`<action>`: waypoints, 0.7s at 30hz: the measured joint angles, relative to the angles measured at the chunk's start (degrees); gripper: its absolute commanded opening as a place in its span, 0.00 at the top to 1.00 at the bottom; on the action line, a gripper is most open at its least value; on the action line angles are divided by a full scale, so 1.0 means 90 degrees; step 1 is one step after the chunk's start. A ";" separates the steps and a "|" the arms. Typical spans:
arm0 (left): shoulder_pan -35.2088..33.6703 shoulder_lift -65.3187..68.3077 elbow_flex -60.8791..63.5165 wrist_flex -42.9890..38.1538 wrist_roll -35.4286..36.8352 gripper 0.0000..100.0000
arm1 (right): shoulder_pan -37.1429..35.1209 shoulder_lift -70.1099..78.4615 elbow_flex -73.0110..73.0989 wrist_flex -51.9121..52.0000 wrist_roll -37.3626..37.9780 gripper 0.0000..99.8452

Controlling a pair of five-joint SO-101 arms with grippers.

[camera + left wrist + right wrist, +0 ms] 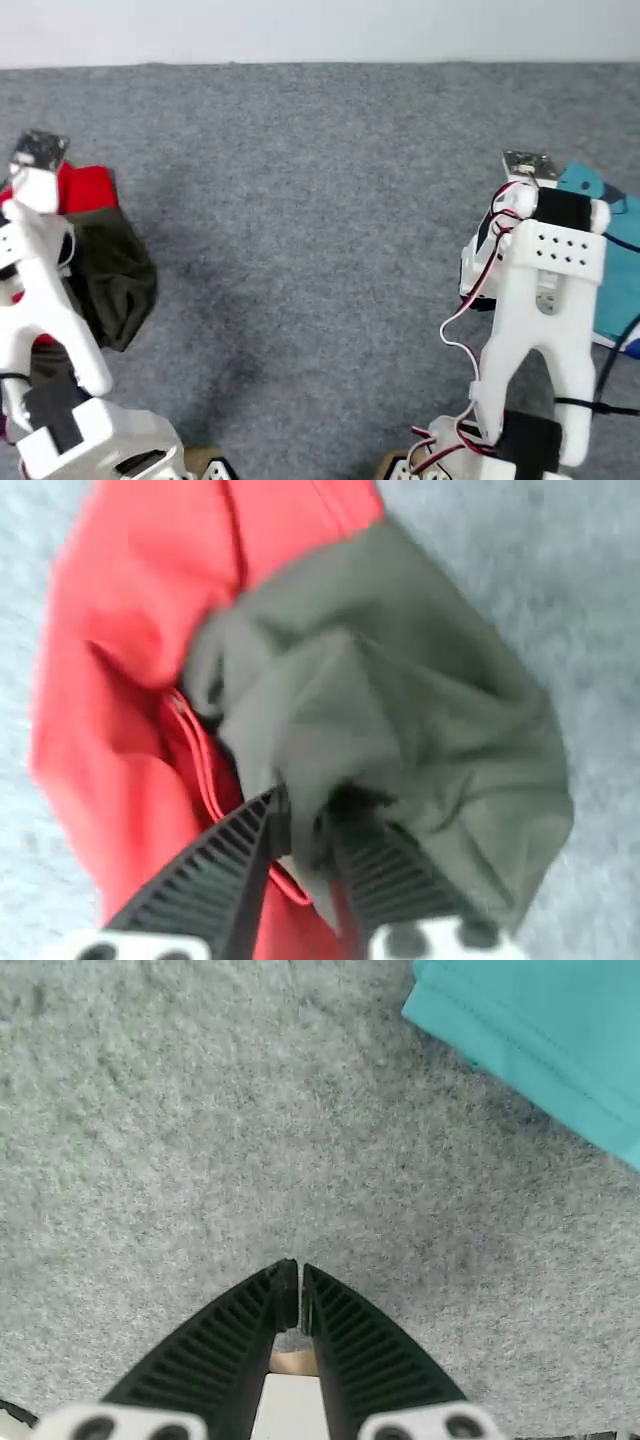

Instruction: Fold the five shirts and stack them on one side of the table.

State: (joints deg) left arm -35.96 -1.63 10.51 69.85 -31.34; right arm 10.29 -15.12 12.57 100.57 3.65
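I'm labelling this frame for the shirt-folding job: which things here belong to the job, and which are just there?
Part of the job:
- red shirt
- dark olive shirt, pinched in the left gripper
- teal shirt
- right gripper, shut, holding nothing

Just there:
- grey felt table cover
- white wall behind the table

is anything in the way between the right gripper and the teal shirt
Nothing visible. Bare grey mat lies between the shut right gripper and the teal shirt.
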 measured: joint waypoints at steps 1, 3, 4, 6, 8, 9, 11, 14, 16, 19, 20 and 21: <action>0.0049 -0.0127 -0.0068 0.0000 0.0068 0.99 | 0.0000 0.0000 0.0000 0.0000 0.0000 0.99; 0.0166 -0.0400 -0.0147 0.0000 0.0147 0.99 | 0.0000 0.0000 0.0000 0.0000 -0.0020 0.99; 0.0234 -0.0537 -0.0156 0.0000 0.0176 0.99 | 0.0000 0.0000 0.0000 0.0000 -0.0020 0.99; 0.0381 -0.0811 -0.0156 0.0000 0.0195 0.99 | 0.0000 0.0000 0.0000 0.0000 -0.0020 0.99; 0.0567 -0.1133 -0.0156 0.0000 0.0205 0.99 | 0.0000 0.0000 0.0000 0.0000 -0.0020 0.99; 0.0694 -0.1319 -0.0156 0.0000 0.0225 0.99 | 0.0000 0.0000 0.0000 0.0000 -0.0020 0.99; 0.1016 -0.1758 -0.0156 0.0000 0.0342 0.99 | 0.0000 0.0000 0.0000 0.0000 -0.0020 0.99; 0.1651 -0.2549 -0.0156 -0.0049 0.0733 0.99 | 0.0000 0.0000 0.0000 0.0000 -0.0020 0.99; 0.2110 -0.3096 -0.0156 -0.0205 0.0957 0.99 | 0.0000 0.0000 0.0000 0.0000 -0.0020 0.99; 0.2784 -0.3839 -0.0156 -0.0625 0.1192 0.99 | 0.0000 0.0000 0.0000 0.0000 -0.0020 0.99; 0.2999 -0.4034 -0.0156 -0.0742 0.1280 0.99 | 0.0000 0.0000 0.0000 0.0000 -0.0020 0.99; 0.3223 -0.4200 -0.0156 -0.0840 0.1368 0.99 | 0.0000 0.0000 0.0000 0.0000 -0.0020 0.99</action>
State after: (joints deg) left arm -6.95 -39.43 9.10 62.29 -19.03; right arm 10.29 -15.12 12.57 100.57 3.47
